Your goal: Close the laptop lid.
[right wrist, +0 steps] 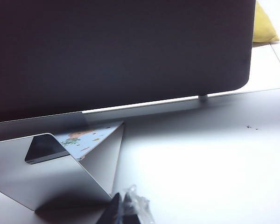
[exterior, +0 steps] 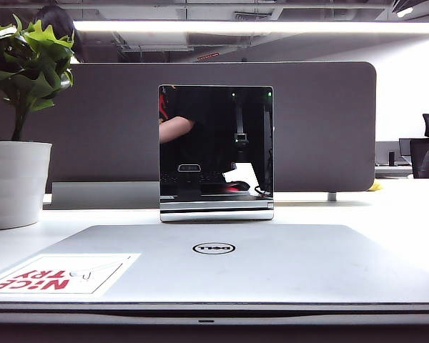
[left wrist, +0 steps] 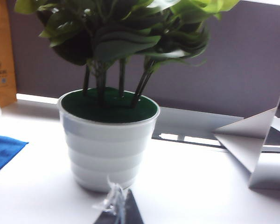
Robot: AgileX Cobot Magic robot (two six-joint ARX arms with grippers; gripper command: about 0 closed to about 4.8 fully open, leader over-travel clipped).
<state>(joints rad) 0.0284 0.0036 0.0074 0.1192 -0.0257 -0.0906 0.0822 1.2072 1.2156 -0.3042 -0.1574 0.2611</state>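
Observation:
The silver-grey laptop lid point(exterior: 272, 264) lies flat and shut on its base at the near edge of the exterior view. It shows a black oval logo point(exterior: 214, 249) and a white sticker with red letters point(exterior: 61, 275). Neither arm shows directly in that view. In the left wrist view my left gripper point(left wrist: 120, 212) is a dark pointed tip with clear film on it, jaws together, just in front of a white plant pot point(left wrist: 107, 140). My right gripper point(right wrist: 121, 210) has its dark fingers pressed close with nothing between them, beside a folded silver stand point(right wrist: 51, 177).
A small upright mirror-like black panel point(exterior: 216, 143) on a silver base stands behind the laptop. The white pot with its green plant point(exterior: 14, 182) is at the left. A grey divider point(exterior: 329, 121) closes off the back. A blue cloth point(left wrist: 2, 151) lies near the pot.

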